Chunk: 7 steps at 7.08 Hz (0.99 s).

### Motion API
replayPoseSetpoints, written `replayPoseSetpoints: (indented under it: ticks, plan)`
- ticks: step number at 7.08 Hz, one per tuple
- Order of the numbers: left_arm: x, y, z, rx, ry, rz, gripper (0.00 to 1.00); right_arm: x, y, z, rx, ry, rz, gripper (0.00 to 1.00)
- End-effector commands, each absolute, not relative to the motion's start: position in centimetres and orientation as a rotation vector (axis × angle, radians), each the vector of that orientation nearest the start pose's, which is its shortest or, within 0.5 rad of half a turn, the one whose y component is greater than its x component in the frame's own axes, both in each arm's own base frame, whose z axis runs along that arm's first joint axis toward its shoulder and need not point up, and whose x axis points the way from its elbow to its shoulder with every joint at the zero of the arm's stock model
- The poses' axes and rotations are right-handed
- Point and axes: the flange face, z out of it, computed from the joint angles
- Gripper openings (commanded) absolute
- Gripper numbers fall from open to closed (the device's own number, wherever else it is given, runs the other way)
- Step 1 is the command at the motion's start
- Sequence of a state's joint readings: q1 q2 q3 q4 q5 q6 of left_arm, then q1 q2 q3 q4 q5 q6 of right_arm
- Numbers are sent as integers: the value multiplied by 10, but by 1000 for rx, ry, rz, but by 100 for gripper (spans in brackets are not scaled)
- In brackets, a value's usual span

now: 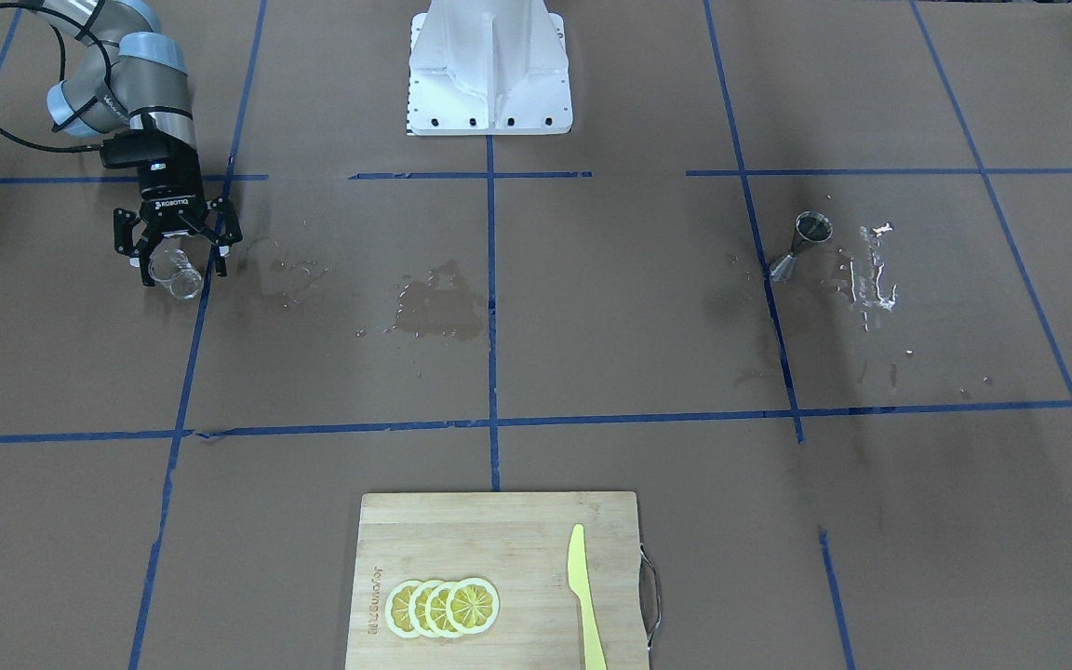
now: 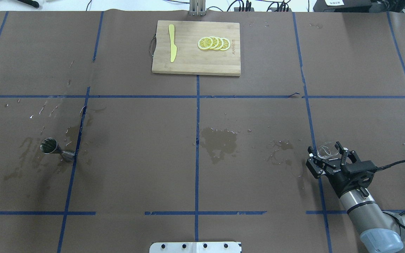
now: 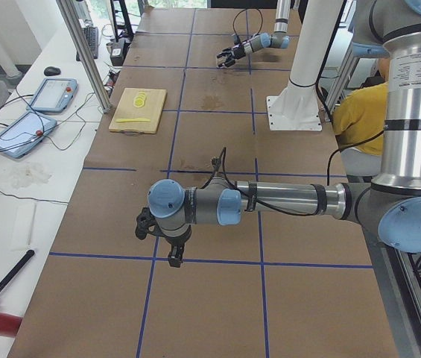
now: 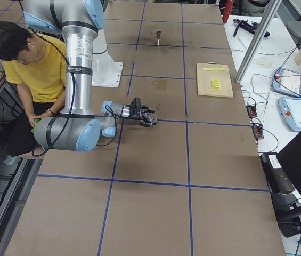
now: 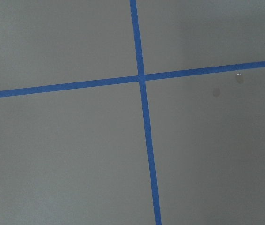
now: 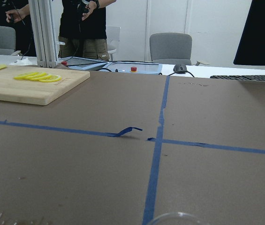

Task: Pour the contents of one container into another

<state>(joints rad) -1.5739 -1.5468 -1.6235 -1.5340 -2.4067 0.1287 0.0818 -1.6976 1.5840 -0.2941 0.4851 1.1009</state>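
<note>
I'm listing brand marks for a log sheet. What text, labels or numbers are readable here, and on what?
"ROBOTIQ": on the black body of the right gripper, front-facing view.
Cutting board: burnt-in wording along one edge, too blurred to read.
Beaker: no markings legible.
Right arm, right-side view: lettering on its upright tube, too small to read.

The right arm [image 1: 159,88] and left arm [image 3: 285,200] are built of silver tubes with pale blue joint caps, and black cables [image 2: 396,163] are run along them. The right gripper [image 1: 180,267] is black with white lettering. The base [image 1: 489,84] is white.
</note>
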Motion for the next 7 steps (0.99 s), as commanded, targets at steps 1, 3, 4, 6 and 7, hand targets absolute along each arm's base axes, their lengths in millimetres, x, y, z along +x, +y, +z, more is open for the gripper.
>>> replayPoseSetpoints:
  ticks: [1, 3, 4, 6, 7]
  plan:
    - [-61, -481, 640, 53, 835, 116, 100, -376, -254, 547, 1221, -743, 268, 100]
    - [-61, -481, 639, 57, 835, 119, 100, -348, -258, 521, 1209, -784, 273, 100]
    - [-61, -481, 639, 56, 835, 118, 100, -336, -276, 510, 1188, -804, 274, 100]
    - [-61, -481, 639, 57, 835, 119, 100, -297, -329, 519, 1094, -829, 242, 100]
    - [-61, -481, 640, 55, 835, 118, 100, -267, -361, 529, 1009, -806, 220, 100]
